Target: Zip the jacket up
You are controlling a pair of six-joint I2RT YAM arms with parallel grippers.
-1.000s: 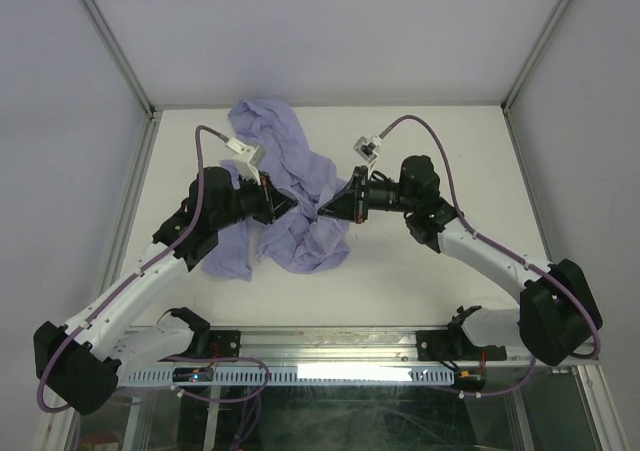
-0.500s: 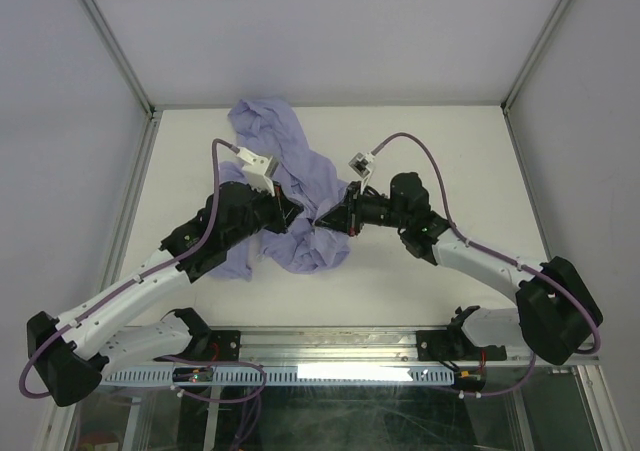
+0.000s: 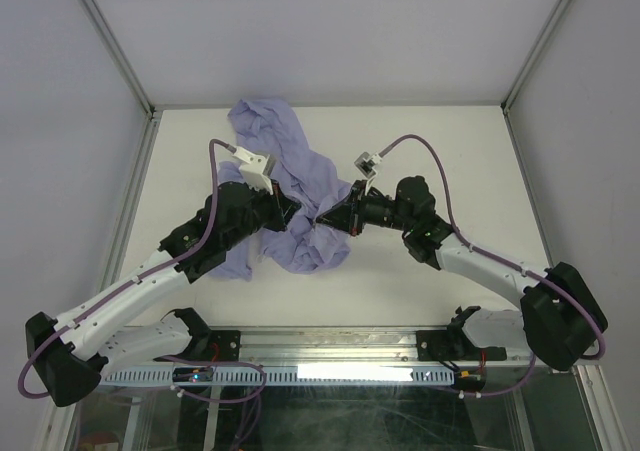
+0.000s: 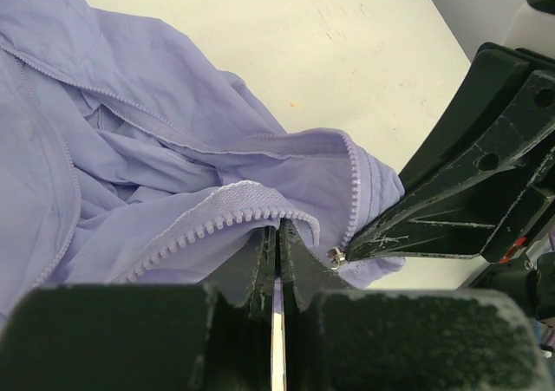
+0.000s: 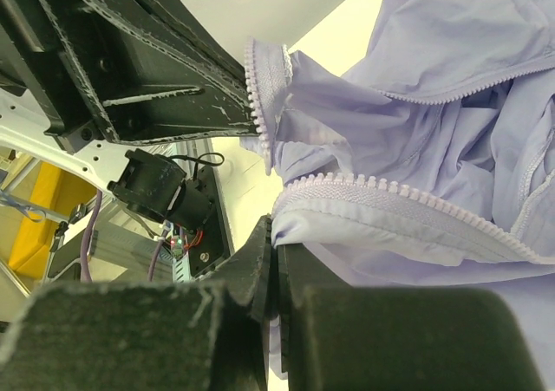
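Observation:
The lavender jacket (image 3: 290, 171) lies crumpled on the white table, unzipped, and shows in the left wrist view (image 4: 130, 148) and the right wrist view (image 5: 451, 105). My left gripper (image 3: 296, 218) (image 4: 276, 231) is shut on a zipper edge of the jacket. My right gripper (image 3: 322, 217) (image 5: 276, 235) is shut on the other zipper edge. The two grippers meet tip to tip over the jacket's near part. A small metal zipper slider (image 4: 335, 256) hangs at the tip of the right gripper's finger in the left wrist view.
The white table (image 3: 450, 141) is bounded by an aluminium frame (image 3: 130, 201) on the left, right and back. A metal rail with cables (image 3: 320, 371) runs along the near edge by the arm bases.
Both arms were already close together over the jacket a second ago, then shifted slightly. The grippers now sit tip to tip, each holding a zipper edge.

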